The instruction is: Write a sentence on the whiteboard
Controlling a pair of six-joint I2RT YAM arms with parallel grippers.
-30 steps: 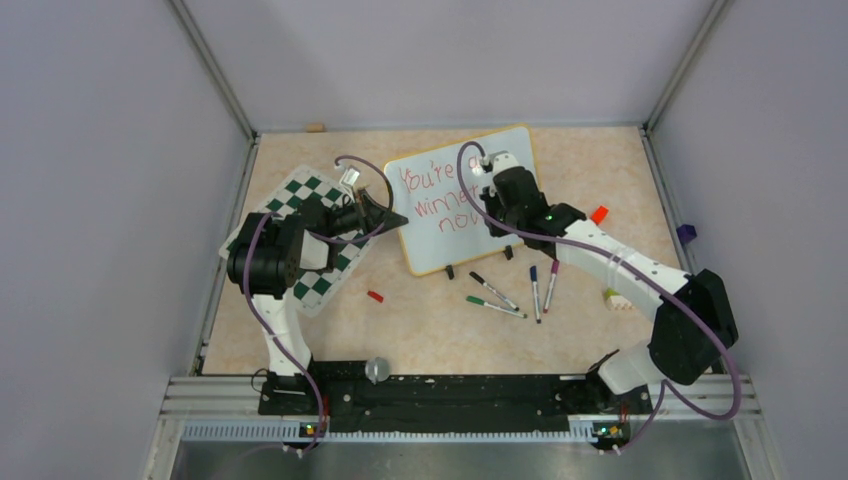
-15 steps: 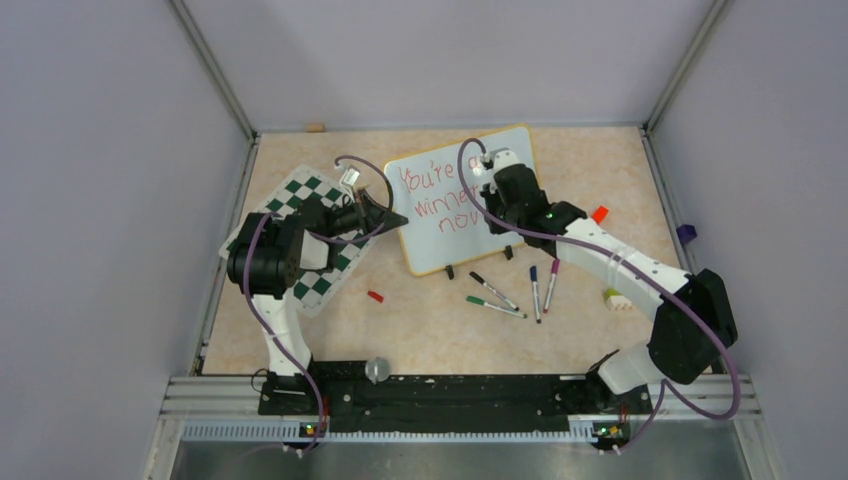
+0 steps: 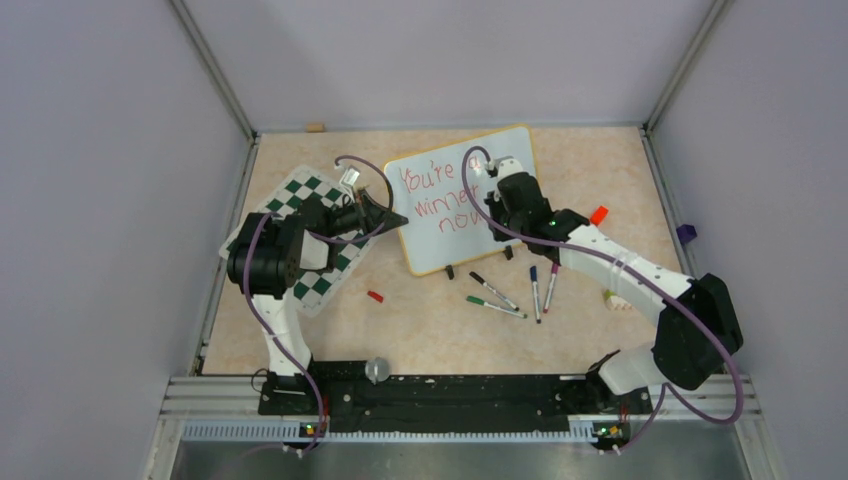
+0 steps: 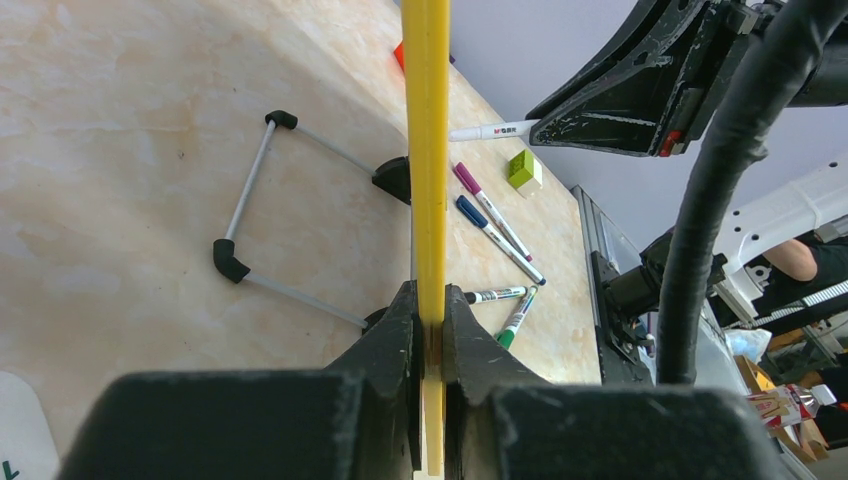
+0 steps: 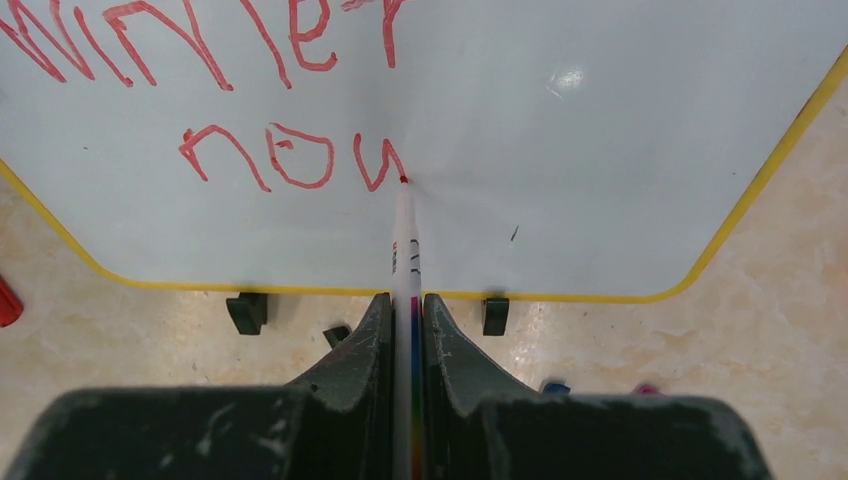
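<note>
The whiteboard [image 3: 432, 252] stands tilted at the table's back centre, white with a yellow frame [image 4: 427, 150]. Red writing on it reads "You're a winner" with "now" [image 5: 270, 160] below. My left gripper [image 3: 396, 217] is shut on the board's left edge; in the left wrist view its jaws [image 4: 428, 300] pinch the yellow frame. My right gripper [image 3: 492, 222] is shut on a white marker [image 5: 404, 245]. The marker's red tip touches the board [image 5: 600, 120] at the end of the last stroke of "now". The right gripper [image 5: 403, 300] hovers over the board's lower edge.
A green-and-white chess mat [image 3: 300, 245] lies under the left arm. Several markers [image 3: 495, 291] lie in front of the board, with a red cap [image 3: 375, 296] to their left. A red piece [image 3: 599, 213], a green-white block [image 3: 612, 297] and a purple piece [image 3: 686, 233] sit right. The board's wire stand [image 4: 250, 200] rests behind it.
My right gripper has shifted slightly to the right with the marker, extending the last letter of "now". The left gripper and the board have not moved.
</note>
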